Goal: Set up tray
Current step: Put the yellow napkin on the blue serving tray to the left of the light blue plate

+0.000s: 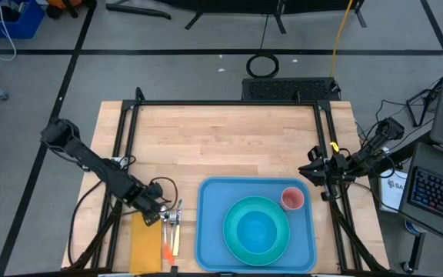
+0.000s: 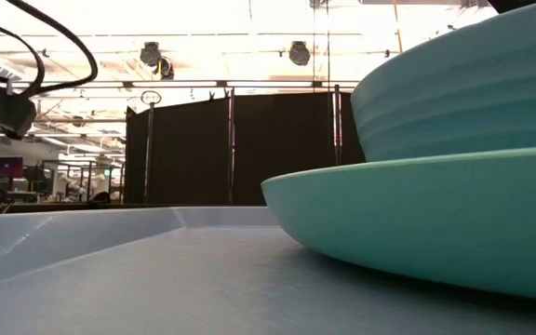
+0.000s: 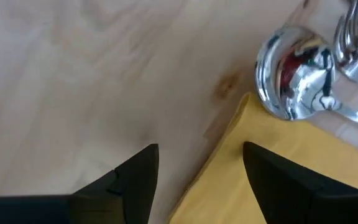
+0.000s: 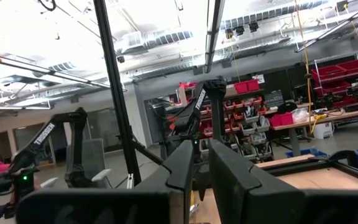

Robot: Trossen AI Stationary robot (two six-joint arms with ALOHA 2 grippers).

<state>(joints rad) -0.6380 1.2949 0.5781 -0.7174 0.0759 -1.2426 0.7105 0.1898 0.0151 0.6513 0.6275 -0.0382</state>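
Pale wood planks make up the table (image 1: 229, 142), boxed in by a black metal frame, with grey floor and dark tape lines around it. From above, the tray (image 1: 206, 231) lies on the near half of the table, right of centre, holding a turquoise plate (image 1: 237, 242) with a turquoise bowl (image 1: 256, 229) on it and a pink cup (image 1: 292, 198) in its far right corner. Left of the tray lie a yellow napkin (image 1: 144, 246) and cutlery (image 1: 172, 225) with orange handles. The left gripper (image 1: 163, 215) hangs at the napkin's far edge; the right gripper (image 1: 314, 171) waits by the table's right rail.

At table height, the tray floor (image 2: 156, 279) fills the foreground, the plate (image 2: 417, 223) and bowl (image 2: 463, 93) looming right, with dark partition panels and bright ceiling lights behind.

Looking past the left wrist, the fingers stand spread over the napkin's (image 3: 278, 193) corner, touching nothing; a shiny spoon (image 3: 294, 71) rests beside it.

Looking past the right wrist, the fingers are pressed nearly together on nothing, facing shelves of red bins and the left arm (image 4: 42, 143).
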